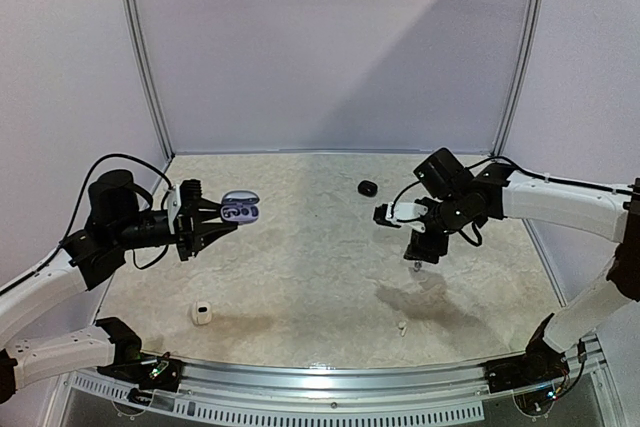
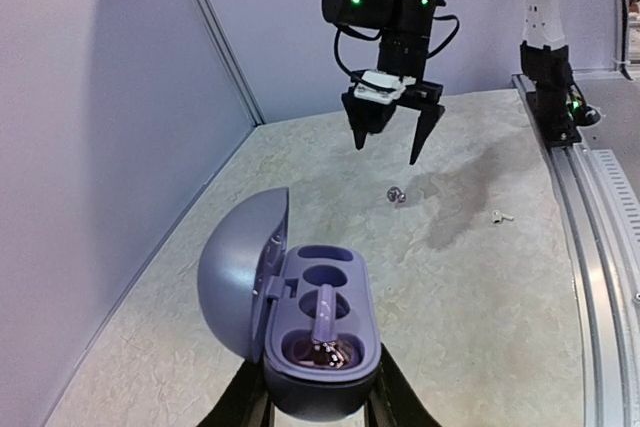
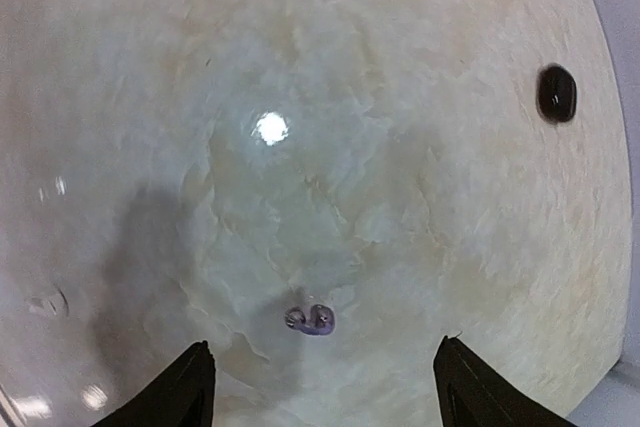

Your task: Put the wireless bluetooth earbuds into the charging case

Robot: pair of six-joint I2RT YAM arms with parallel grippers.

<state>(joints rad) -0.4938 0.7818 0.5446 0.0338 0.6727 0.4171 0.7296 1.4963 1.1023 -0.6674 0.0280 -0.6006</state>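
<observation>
At 9 o'clock the left pincer [image 1: 222,219] clamps the charging case [image 2: 320,347], lid open to receive; at 3 o'clock the right pincer [image 2: 388,150] gapes empty over 1 lilac earbud [image 3: 310,320].

Top external overlooks the table [image 1: 300,247] from high behind. Left wrist, close behind the charging case [image 2: 235,282], faces the right gripper [image 2: 386,152]. Right wrist looks down at a slant; both wrist views share one earbud [image 2: 396,195].
</observation>
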